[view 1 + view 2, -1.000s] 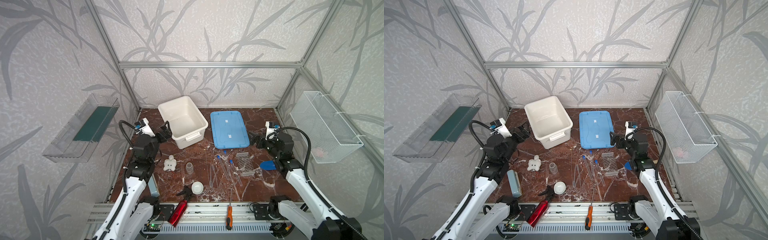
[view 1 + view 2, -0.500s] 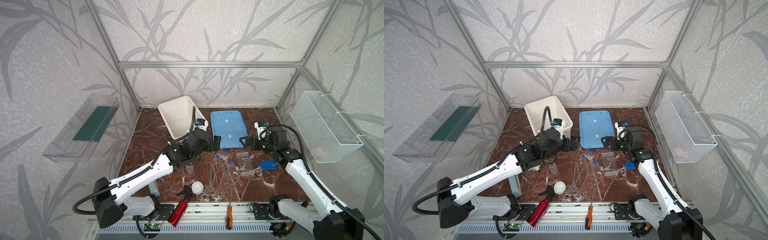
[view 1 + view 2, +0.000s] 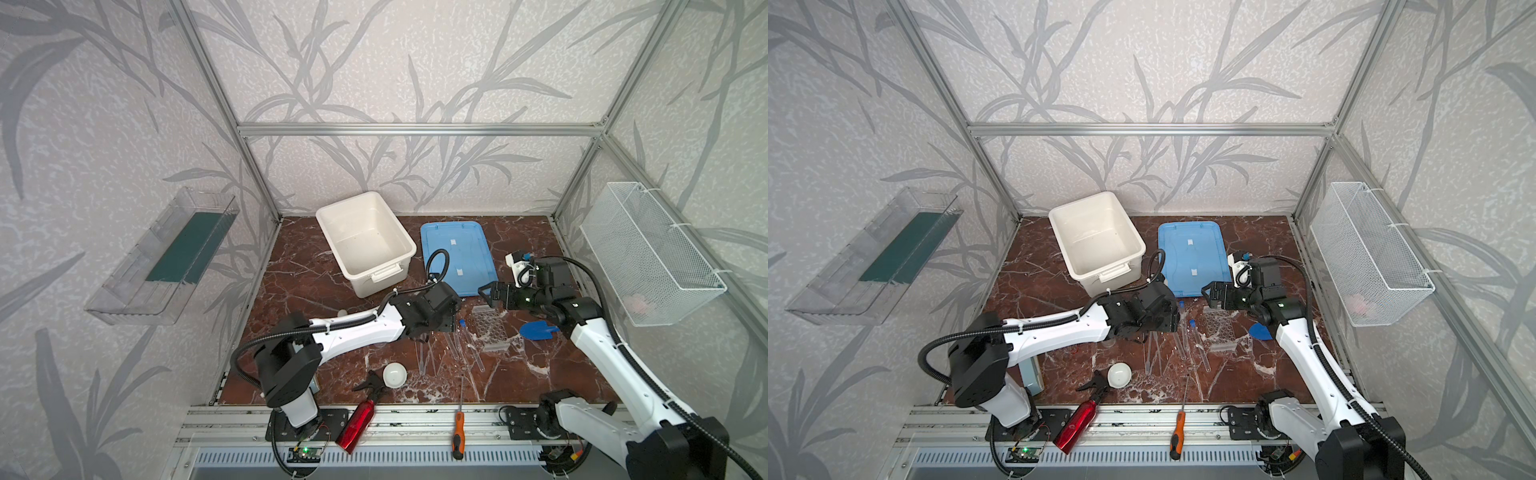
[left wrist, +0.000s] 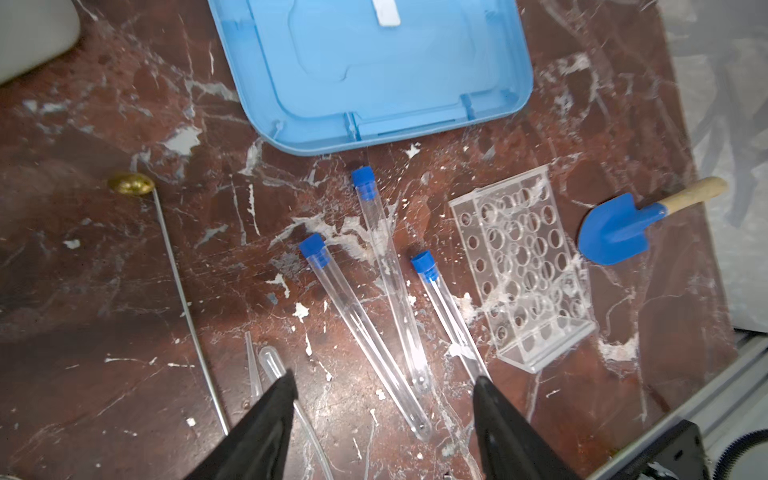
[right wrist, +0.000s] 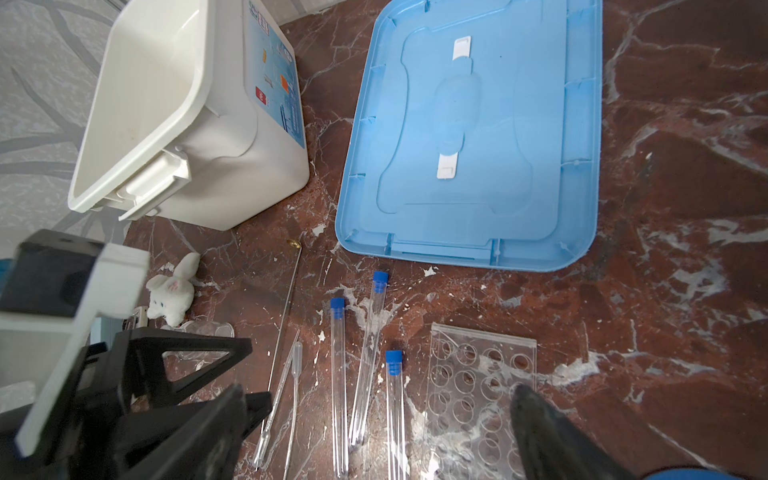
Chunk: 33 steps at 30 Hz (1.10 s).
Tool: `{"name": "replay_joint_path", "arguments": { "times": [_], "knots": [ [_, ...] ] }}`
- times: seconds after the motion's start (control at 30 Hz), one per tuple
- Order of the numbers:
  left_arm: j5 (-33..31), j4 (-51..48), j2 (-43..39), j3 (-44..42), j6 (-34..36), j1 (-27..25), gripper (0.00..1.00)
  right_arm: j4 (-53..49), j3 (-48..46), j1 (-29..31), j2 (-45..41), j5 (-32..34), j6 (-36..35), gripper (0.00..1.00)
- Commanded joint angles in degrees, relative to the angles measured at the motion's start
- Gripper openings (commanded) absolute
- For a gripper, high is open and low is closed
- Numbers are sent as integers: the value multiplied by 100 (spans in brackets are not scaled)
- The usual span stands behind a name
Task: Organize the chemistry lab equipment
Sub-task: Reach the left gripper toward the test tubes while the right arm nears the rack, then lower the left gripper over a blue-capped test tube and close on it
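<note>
Tubes (image 4: 387, 266) lie flat on bench (image 4: 124, 291) just beside rack (image 4: 523, 266). Left fingers (image 4: 274, 415) apart, empty, near rack. Right fingers (image 5: 536, 419) wide, empty, over rack.

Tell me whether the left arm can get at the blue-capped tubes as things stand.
Probably yes. The left gripper hangs open just above the blue-capped tubes, which lie flat on the table with nothing on top of them. The clear rack lies beside them, outside the jaws.

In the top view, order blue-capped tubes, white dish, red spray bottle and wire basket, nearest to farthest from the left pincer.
1. blue-capped tubes, just beside it, mid-table
2. white dish, nearer the front
3. red spray bottle, front rail
4. wire basket, right wall
</note>
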Motion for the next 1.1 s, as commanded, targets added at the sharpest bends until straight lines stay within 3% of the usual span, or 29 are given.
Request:
{"name": "replay_joint_path", "arguments": {
  "times": [0.0, 0.1, 0.37, 1.07],
  "knots": [
    [91, -742, 469, 553, 0, -52, 58, -114, -29, 15, -6, -116, -17, 97],
    [120, -1095, 825, 873, 77, -141, 54, -76, -46, 15, 37, -169, 18, 97],
    [397, -912, 1292, 880, -17, -178, 49, 59, -99, 15, 86, -114, 52, 97],
    [-481, -1966, 1974, 1492, 310, -387, 34, 89, -197, 15, -143, -2, -82, 97]
  ]
}}
